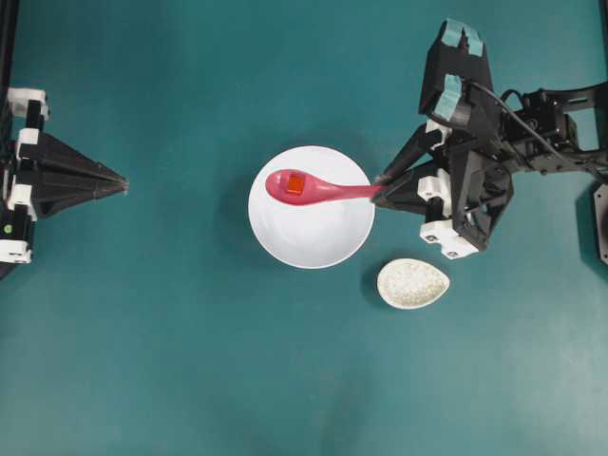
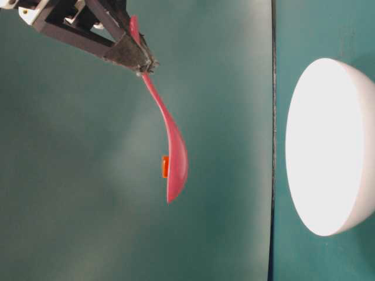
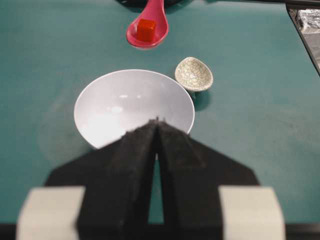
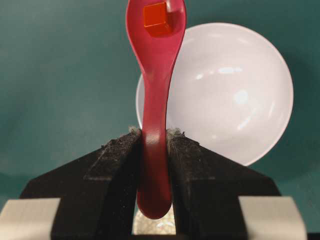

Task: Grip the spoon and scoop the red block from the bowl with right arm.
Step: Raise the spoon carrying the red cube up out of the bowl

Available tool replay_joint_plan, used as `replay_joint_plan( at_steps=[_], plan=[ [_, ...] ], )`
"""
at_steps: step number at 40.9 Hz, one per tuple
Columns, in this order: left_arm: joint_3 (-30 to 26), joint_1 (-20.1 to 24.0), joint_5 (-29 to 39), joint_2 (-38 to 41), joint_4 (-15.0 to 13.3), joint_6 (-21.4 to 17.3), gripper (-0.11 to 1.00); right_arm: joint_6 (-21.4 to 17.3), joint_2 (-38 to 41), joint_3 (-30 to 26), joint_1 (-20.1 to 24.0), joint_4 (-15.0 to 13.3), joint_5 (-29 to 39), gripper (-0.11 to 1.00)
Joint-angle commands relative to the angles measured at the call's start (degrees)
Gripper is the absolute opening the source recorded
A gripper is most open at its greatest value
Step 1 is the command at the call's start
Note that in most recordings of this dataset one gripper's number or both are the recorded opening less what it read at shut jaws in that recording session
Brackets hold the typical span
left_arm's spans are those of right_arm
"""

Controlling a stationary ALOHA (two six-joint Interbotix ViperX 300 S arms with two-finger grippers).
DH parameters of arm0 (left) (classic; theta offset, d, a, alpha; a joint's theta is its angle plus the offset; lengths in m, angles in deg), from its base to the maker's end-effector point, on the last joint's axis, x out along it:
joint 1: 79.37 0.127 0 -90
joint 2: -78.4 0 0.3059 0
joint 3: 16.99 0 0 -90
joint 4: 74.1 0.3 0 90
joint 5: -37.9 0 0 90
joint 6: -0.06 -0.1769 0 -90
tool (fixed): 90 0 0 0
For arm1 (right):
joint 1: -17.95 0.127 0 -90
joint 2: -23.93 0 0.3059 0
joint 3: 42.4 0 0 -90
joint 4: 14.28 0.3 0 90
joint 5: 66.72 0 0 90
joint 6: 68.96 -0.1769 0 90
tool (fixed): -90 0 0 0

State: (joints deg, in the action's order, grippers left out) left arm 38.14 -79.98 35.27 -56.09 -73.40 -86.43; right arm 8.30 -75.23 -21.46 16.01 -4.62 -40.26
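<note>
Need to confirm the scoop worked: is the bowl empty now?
Empty: the white bowl shows only bare interior; the red block sits in the raised spoon.

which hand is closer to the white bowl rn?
Right. The right hand is well above the bowl, clamped on the spoon handle, with the red block in the scoop. The left hand sits shut, well off on the bowl's other side.

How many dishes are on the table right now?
2. The big white bowl sits mid-table, under the lifted spoon carrying the red block. The small speckled dish sits apart beside it, below the right gripper. None seem hidden.
</note>
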Motion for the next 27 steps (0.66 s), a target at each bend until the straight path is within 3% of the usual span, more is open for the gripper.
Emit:
replay_joint_plan(
  at_steps=[1, 19, 27],
  plan=[
    [-1.7, -0.1, -0.2, 0.2, 0.2, -0.2, 0.0, 0.0, -0.9, -1.6, -0.1, -0.1, -0.4, 0.24],
    [-1.6, -0.1, 1.1, 0.2, 0.2, -1.0, 0.0, -0.2, -0.8, -1.5, -0.1, 0.1, -0.2, 0.24],
    [-1.7, -0.1, 2.9, 0.2, 0.2, -1.0, 0.0, -2.2, -0.8, -1.5, 0.0, 0.1, -0.1, 0.24]
  ],
)
